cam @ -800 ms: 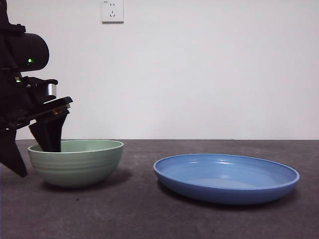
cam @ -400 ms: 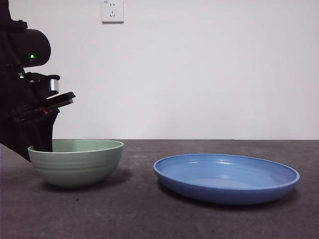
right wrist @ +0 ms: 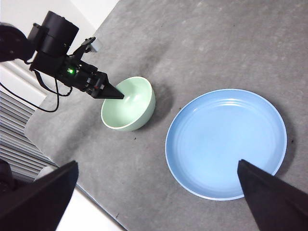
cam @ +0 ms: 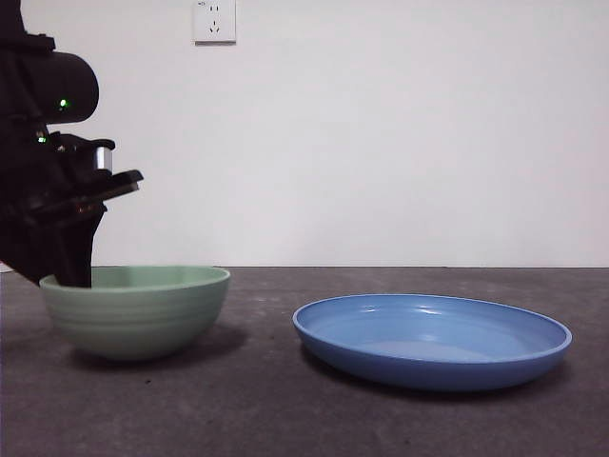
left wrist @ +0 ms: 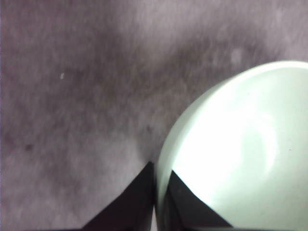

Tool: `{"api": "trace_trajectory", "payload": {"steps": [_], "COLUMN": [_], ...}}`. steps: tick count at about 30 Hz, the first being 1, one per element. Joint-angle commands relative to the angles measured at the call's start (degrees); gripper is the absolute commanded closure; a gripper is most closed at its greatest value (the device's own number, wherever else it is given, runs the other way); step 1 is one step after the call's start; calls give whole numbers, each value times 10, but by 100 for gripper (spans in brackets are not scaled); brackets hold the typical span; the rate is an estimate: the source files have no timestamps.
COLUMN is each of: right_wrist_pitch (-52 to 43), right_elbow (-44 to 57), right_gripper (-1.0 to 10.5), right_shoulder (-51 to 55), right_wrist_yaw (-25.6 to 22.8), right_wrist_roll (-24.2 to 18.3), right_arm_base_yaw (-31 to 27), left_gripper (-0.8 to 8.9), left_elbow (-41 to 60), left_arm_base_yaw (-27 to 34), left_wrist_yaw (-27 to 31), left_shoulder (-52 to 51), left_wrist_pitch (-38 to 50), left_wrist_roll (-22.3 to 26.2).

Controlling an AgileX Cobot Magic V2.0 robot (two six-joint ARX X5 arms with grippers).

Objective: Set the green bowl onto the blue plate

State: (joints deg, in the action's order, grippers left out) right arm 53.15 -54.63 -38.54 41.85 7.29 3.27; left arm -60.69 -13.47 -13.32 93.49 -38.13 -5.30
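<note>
Fingers: your left gripper [left wrist: 156,202] has its two black jaws pressed together on the rim of the green bowl [left wrist: 240,154], one jaw inside the wall and one outside, as your left wrist view shows.
Left gripper, seen from the front: you find it [cam: 65,271] at the bowl's left edge, coming down from the dark arm at the picture's left side.
Green bowl: you see it [cam: 135,309] on the left part of the grey table [cam: 266,419]; whether its base touches the table you cannot tell.
Blue plate: it [cam: 433,341] lies flat on the table to the right of the bowl, apart from it, with a strip of bare table between them.
Right gripper: yours [right wrist: 159,192] hangs high above the table with its jaws wide apart and nothing between them; below it you see the bowl [right wrist: 129,105], the plate [right wrist: 226,142] and the left gripper [right wrist: 113,94] at the bowl's rim.
Wall: a white socket [cam: 214,20] sits high on the white wall behind the table.
</note>
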Motion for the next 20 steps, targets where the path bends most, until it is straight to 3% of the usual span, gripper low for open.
{"api": "trace_trajectory", "payload": {"steps": [1, 9, 20], "right_wrist_pitch": [-3, -3, -3], "right_elbow": [-10, -10, -10], "right_gripper": [323, 323, 323], "right_shoulder": [-3, -3, -3], "right_wrist_yaw": [1, 2, 2], "right_wrist_roll": [0, 0, 0], "right_arm_base_yaw": [1, 1, 1], "left_gripper": [798, 798, 798], "left_elbow": [-50, -187, -283], "left_arm_base_yaw": [-9, -47, -150], "left_wrist_yaw": [1, 1, 1], "left_shoulder": [12, 13, 26], "left_wrist_pitch": [-28, -132, -159], "left_wrist_roll": [1, 2, -18]}}
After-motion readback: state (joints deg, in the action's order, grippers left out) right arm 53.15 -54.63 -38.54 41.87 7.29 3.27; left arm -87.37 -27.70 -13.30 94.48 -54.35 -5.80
